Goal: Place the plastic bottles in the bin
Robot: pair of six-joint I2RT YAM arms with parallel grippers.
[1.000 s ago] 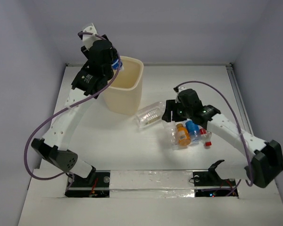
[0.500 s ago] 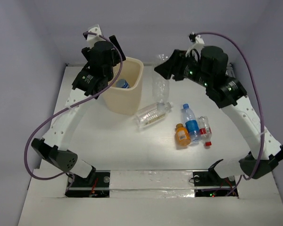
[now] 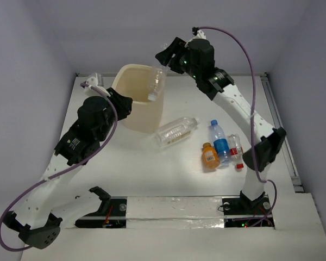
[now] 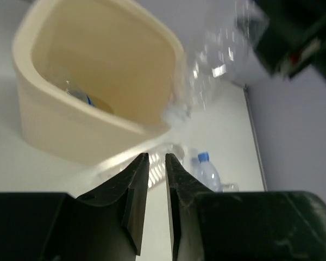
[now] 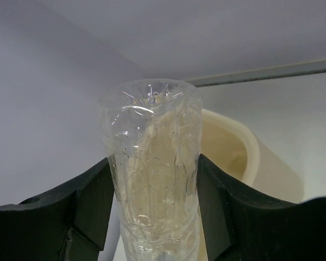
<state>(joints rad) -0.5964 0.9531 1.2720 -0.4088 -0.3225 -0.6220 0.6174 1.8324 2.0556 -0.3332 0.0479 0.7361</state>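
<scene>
Right pincer point(image 3: 164, 58), upper middle of the frame: clenches a clear plastic bottle point(image 3: 156, 81) by its base end and hangs it neck-down over the right rim of the bin point(image 3: 127, 117), apparently so that letting go sends it into the opening and not onto the table point(image 3: 152, 174). From the wrist camera, shows the same bottle squeezed between black fingers point(image 5: 92, 201), cream rim just beyond.

Left pincer point(image 3: 126, 103), at the bin's left wall: grips nothing, fingers drawn almost together, and sits near rim height, probably to keep out of the drop.

At the bottom of the bin: one blue-labelled bottle point(image 4: 79, 97).

Lying on the table right of centre: a second clear bottle point(image 3: 176, 130) near the bin's foot and, further right, an orange bottle point(image 3: 209, 156), a blue-capped bottle point(image 3: 220, 142) and a red-capped bottle point(image 3: 237, 152) side by side, by the look of it four to go once this one drops
</scene>
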